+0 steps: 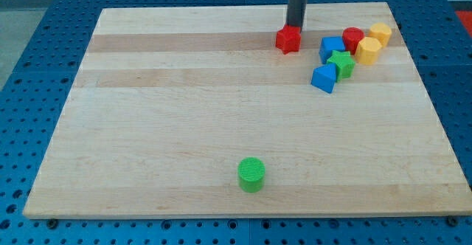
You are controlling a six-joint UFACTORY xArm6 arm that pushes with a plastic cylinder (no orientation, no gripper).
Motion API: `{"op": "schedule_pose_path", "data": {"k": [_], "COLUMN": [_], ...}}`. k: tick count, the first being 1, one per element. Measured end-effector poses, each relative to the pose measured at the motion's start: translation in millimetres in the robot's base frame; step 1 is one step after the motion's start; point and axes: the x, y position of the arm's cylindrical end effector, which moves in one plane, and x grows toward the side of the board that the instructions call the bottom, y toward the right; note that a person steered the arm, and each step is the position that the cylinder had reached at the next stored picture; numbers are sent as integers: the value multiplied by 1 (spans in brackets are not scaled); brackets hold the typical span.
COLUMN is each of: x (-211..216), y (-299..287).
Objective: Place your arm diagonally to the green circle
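Observation:
The green circle (251,174) stands alone near the view's bottom, a little right of the middle of the wooden board (147,127). My tip (294,26) is far from it, near the view's top, touching or just behind the top edge of a red star-shaped block (288,39). The rod rises straight up out of the view.
A cluster of blocks lies at the view's upper right: a blue cube (332,48), a green star (341,63), a blue block (324,77), a red cylinder (353,38), and two yellow blocks (369,51) (380,33). Blue perforated table surrounds the board.

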Motion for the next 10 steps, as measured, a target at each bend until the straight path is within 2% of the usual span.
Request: {"op": "schedule_pose_path", "data": {"k": [4,5,7,8,9,10], "x": [0,38,148,187,213,217], "y": [-67,-80,-77,-45,28,88]}}
